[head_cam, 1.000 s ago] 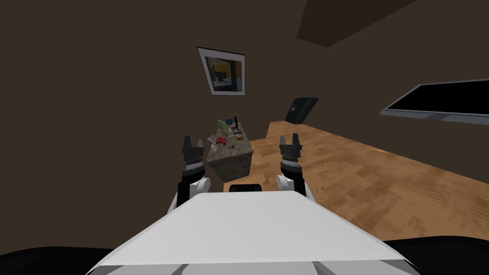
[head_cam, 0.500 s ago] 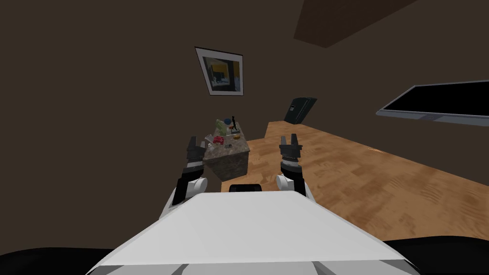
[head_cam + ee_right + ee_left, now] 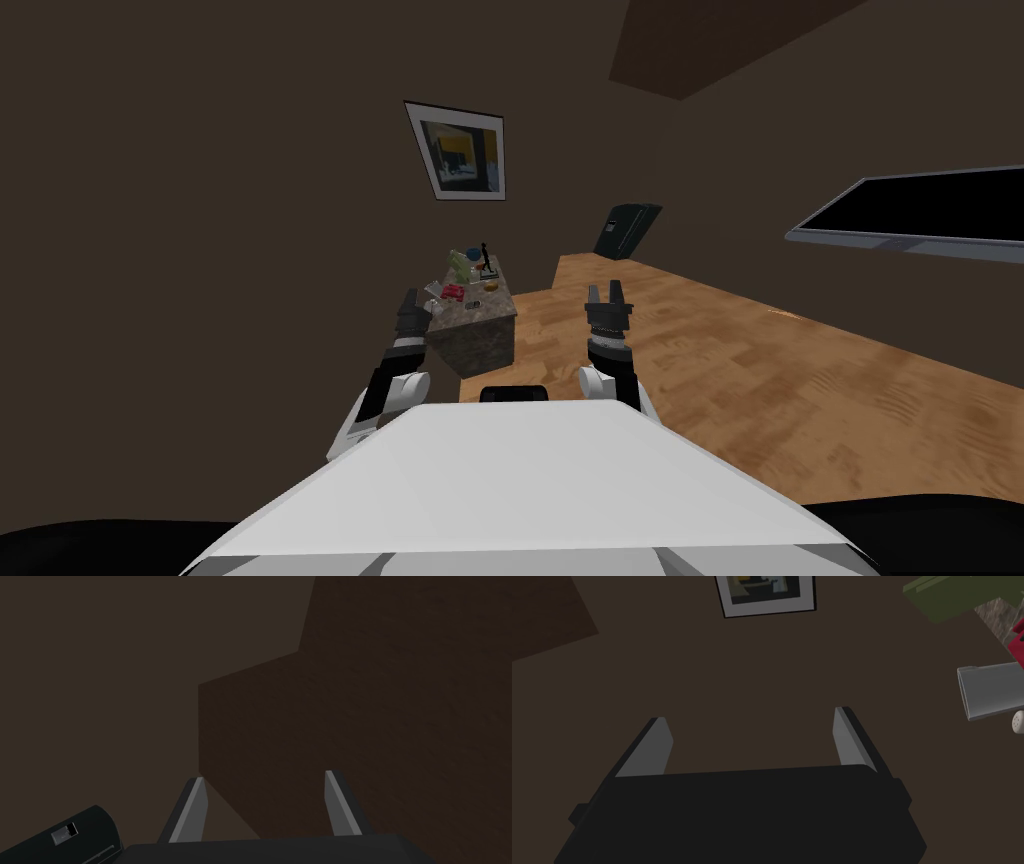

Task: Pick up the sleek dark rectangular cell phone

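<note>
Found both jaws released and empty; placed phone somewhere among small clutter (image 3: 455, 291) on worktop (image 3: 485, 345), too small to single out or read its long axis; judged left jaws nearer, worktop just beside at 2 o'clock, versus 9 o'clock, apart, for right jaws.

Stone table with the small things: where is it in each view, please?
Head view: stone table ahead, beside the left gripper.
Left wrist view: its corner between green thing and red thing.
Right wrist view: not in it.
Shared landmark: framed picture.
</note>
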Tool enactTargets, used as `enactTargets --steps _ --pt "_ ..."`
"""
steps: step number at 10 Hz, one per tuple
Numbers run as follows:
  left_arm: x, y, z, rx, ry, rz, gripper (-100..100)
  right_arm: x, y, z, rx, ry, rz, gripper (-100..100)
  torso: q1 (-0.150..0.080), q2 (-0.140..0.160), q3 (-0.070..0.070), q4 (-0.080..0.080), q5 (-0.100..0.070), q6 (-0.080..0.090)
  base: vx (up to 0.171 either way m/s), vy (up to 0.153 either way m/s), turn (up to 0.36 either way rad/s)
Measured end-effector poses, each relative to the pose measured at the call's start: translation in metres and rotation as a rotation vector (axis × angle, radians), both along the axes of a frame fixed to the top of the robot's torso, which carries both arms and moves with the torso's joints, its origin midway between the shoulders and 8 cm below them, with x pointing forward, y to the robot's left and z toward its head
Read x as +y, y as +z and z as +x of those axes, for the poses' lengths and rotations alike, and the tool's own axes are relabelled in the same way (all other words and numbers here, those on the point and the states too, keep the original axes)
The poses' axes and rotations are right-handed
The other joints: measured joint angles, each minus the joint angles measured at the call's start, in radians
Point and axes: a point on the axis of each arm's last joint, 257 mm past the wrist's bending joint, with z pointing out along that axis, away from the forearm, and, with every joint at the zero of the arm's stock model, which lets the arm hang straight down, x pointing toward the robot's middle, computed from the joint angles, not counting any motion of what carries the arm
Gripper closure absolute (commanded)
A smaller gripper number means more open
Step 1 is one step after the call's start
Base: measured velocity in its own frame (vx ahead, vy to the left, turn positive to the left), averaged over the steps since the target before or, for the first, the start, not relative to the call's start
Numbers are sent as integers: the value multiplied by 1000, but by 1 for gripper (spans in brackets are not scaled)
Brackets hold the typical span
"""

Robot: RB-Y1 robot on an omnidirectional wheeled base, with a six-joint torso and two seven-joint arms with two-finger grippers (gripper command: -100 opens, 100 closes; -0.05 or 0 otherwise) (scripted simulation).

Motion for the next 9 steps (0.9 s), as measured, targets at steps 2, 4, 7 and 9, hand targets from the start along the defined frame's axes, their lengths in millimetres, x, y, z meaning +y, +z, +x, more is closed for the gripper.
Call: enactTargets --steps 2,4,7,9 --pt "9 -16 9 62 5 -9 -100 0 0 0 0 0 0 0 0 -1 -1 0 0 0 -11 -97 2" --pt "18 -30 16 123 13 -18 -100 0 0 0 0 0 0 0 -1 -2 -1 0 0 0 -7 -67 4" --pt "30 -49 19 195 24 -28 -100 0 0 0 0 0 0 0 1 -2 -1 0 0 0 0 -62 2" --pt "38 -61 22 243 34 -35 -100 0 0 0 0 0 0 0 0 -2 -1 -1 0 0 -2 -97 2"
